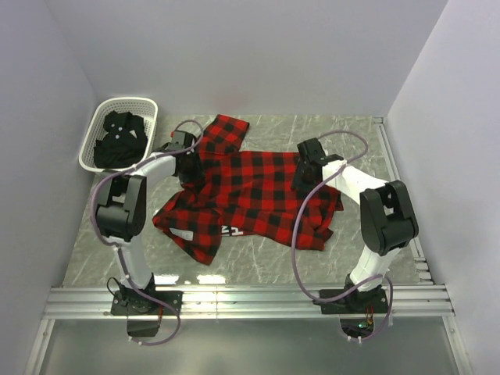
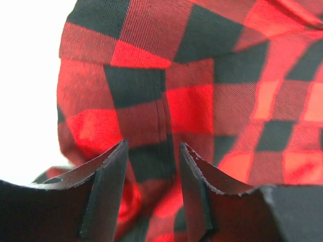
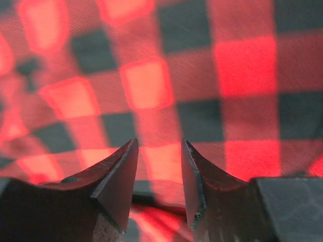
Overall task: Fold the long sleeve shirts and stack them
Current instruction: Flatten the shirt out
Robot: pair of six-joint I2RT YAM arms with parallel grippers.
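Note:
The red-and-black flannel shirt [image 1: 254, 195] lies spread and rumpled in the middle of the table, one sleeve [image 1: 226, 131] pointing to the back. My left gripper [image 1: 190, 168] is down on its left shoulder area. In the left wrist view the gripper [image 2: 151, 146] has its jaws half open over the flannel [image 2: 192, 75]. My right gripper [image 1: 305, 176] is down on the shirt's right side. In the right wrist view the gripper [image 3: 160, 143] is partly open over the flannel [image 3: 151, 85]. The black shirt [image 1: 119, 141] lies crumpled in the basket.
The white lattice basket [image 1: 147, 104] stands at the back left corner by the left wall. Grey walls close in on three sides. A metal rail [image 1: 250, 301] runs along the near edge and another [image 1: 398, 180] along the right side.

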